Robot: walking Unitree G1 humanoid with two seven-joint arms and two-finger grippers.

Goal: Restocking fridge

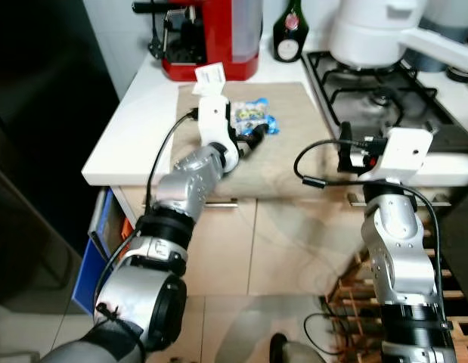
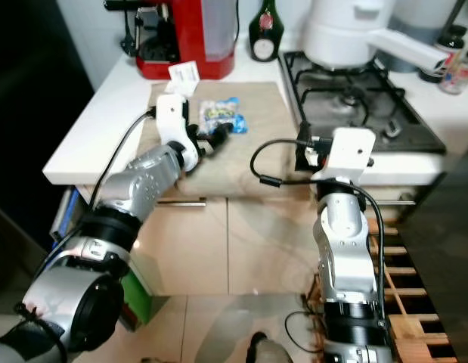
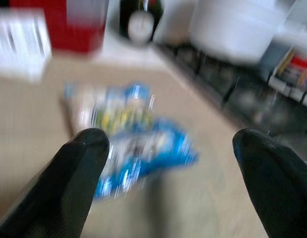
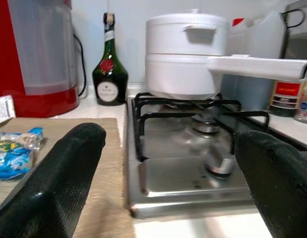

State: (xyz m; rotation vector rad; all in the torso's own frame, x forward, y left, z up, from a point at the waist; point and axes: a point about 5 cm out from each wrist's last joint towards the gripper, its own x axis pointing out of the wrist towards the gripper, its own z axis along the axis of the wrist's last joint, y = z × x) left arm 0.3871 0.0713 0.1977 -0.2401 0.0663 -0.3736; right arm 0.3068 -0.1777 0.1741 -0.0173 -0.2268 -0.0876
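Two grippers over the kitchen counter
Left gripper (image 1: pixel 258 138) spread beside blue snack packets (image 1: pixel 252 115); right gripper (image 4: pixel 168 163) spread near stove (image 4: pixel 193 148).

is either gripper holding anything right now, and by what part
Nothing is held. The left gripper has open jaws just short of the blue snack packet; the right gripper is open by the stove.

Left arm stretched forward and up, left gripper (image 1: pixel 254 141) out in front, fingers (image 3: pixel 76 171) spread wide apart; wrist view blurry, so gap maybe a bit off. Right arm bent, elbow low, right gripper (image 4: pixel 163 183) raised, fingers wide apart, holding nothing.
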